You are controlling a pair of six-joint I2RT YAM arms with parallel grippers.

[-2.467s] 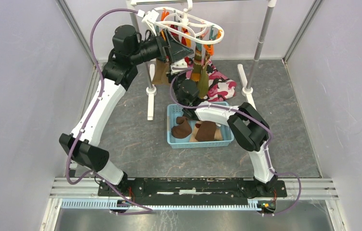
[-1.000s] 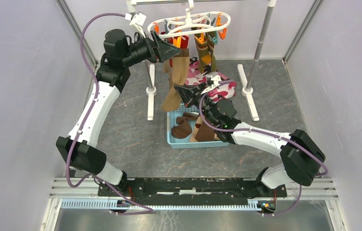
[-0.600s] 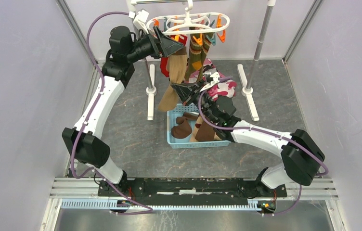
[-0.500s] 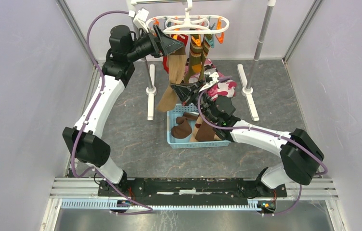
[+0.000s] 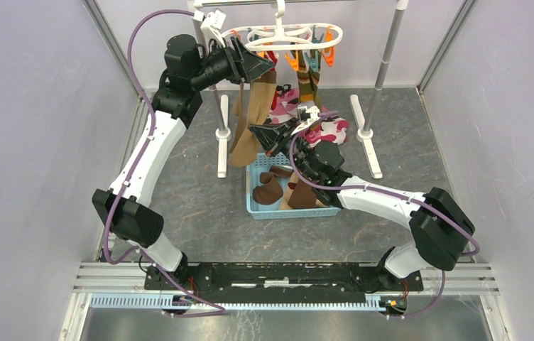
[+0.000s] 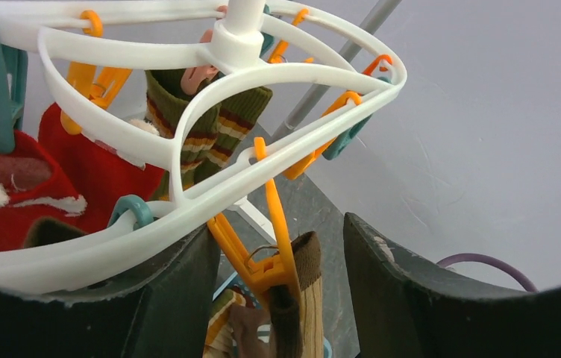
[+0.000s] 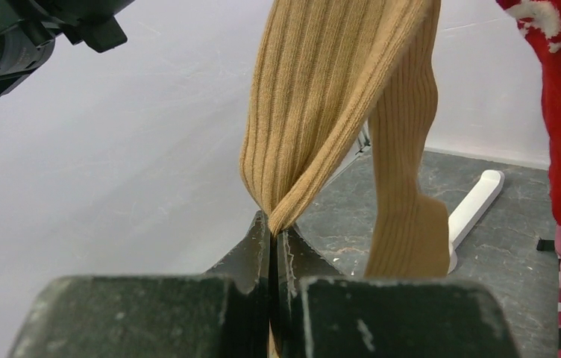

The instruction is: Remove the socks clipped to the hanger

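right claw (image 7: 271, 235) pinching tan sock (image 7: 322, 89) | left claw (image 6: 277, 246) wide, raised at hanger (image 6: 151, 54)

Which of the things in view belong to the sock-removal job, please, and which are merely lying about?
Job: hanger, tan sock in right pincer, red sock, striped sock, basket.
Lying about: pink camouflage cloth, rail stand.

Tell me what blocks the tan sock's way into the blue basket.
Nothing visible lies between the tan sock, pinched by the right gripper, and the blue basket; only the orange clip grips its top, inside the open left gripper.
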